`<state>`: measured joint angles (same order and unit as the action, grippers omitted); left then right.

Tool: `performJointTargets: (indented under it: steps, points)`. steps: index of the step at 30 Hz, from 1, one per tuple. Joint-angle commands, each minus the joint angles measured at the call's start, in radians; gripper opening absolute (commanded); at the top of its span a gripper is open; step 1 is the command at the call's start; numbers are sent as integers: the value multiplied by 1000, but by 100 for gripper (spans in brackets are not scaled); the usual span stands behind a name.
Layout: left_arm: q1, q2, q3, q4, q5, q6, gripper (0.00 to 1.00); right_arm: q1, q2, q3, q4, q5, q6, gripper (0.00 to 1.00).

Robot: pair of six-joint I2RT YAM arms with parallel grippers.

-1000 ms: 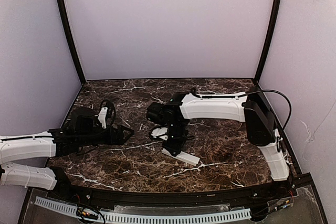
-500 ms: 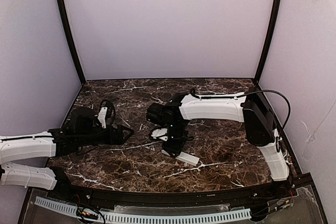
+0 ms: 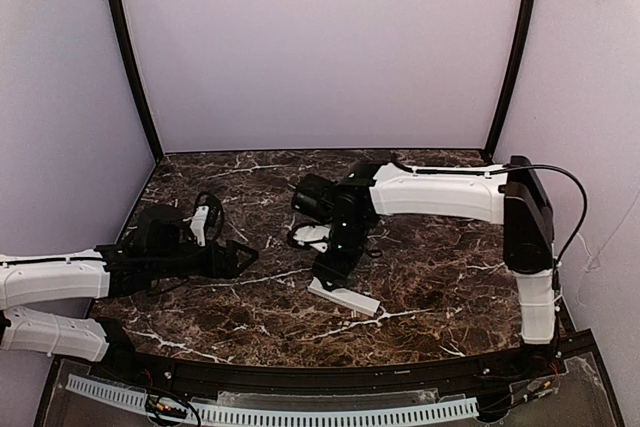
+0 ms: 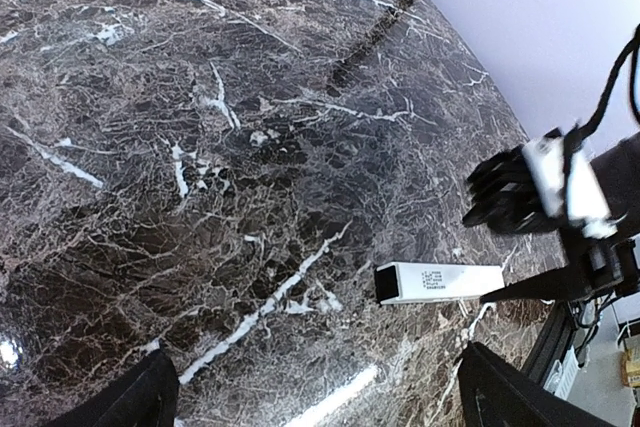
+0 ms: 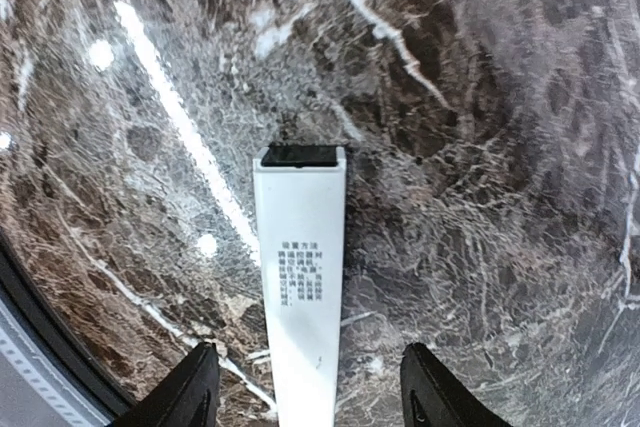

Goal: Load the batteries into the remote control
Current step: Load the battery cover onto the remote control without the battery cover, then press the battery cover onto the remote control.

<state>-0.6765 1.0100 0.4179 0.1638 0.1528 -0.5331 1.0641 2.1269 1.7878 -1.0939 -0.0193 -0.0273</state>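
Though illegible, print [image 5: 301,275] on remote control [image 5: 299,197]

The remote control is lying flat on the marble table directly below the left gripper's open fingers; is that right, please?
Not quite: it lies below the right gripper, not the left. The right wrist view shows the remote control flat on the marble table between that gripper's open jaws; the left gripper is off to one side.

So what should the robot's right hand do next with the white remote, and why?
Probably close the right gripper on the remote control. Its fingers stand apart with a gap each side, so nothing is gripped, the remote lies flat on the table, and no battery is in view to load yet.
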Motion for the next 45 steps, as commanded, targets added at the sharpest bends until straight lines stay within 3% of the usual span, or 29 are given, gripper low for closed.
performJointTargets:
  steps: [1,7,12,17,23,32,45]
  points:
    - [6,44,21,13,50,28,99,-33,-144,-66,110,-37,43,64]
    - [-21,179,109,-8,124,89,98,-119,-345,-309,279,-157,159,61]
    - [-123,325,284,-145,51,222,99,-205,-493,-539,399,-256,251,55]
    - [-184,501,429,-196,59,242,99,-238,-564,-683,475,-301,298,48]
    - [-205,604,514,-229,72,243,97,-262,-617,-832,586,-377,363,41]
    - [-218,688,538,-213,126,223,82,-265,-650,-971,753,-492,493,34]
    - [-217,745,548,-173,162,215,78,-268,-654,-1048,841,-517,569,30]
